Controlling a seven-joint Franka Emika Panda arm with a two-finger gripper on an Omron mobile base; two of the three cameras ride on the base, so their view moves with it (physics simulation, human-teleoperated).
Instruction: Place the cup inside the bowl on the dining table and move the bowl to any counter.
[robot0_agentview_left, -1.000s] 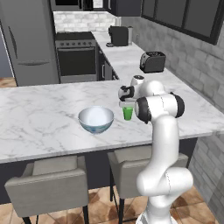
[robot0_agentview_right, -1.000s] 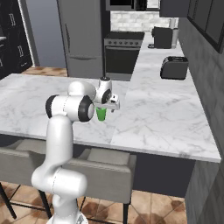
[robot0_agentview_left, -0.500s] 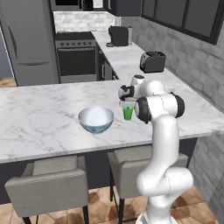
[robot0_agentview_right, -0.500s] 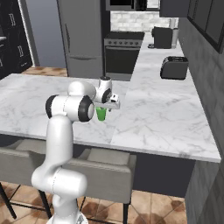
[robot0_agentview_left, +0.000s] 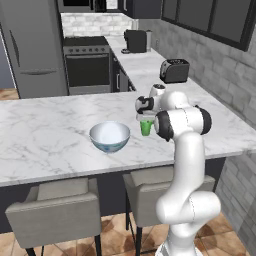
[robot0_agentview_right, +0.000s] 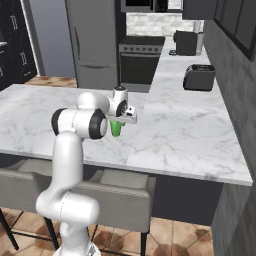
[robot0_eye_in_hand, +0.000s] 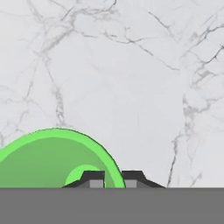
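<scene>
Jaws (robot0_eye_in_hand: 112, 177) narrowly parted, pinching the cup (robot0_eye_in_hand: 52, 159) by its rim, one tip inside the wall, the other outside. Bright green, plain, tapered, upright, open mouth showing its round bottom. Held on or just above the marble worktop (robot0_agentview_left: 50, 130), near the bowl (robot0_agentview_left: 109, 136).

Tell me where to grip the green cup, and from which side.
Grip the cup by its rim wall, from straight above. It stands upright on the table, mouth open, no handle. In the hand view the fingers already straddle the rim, one inside and one outside.
</scene>
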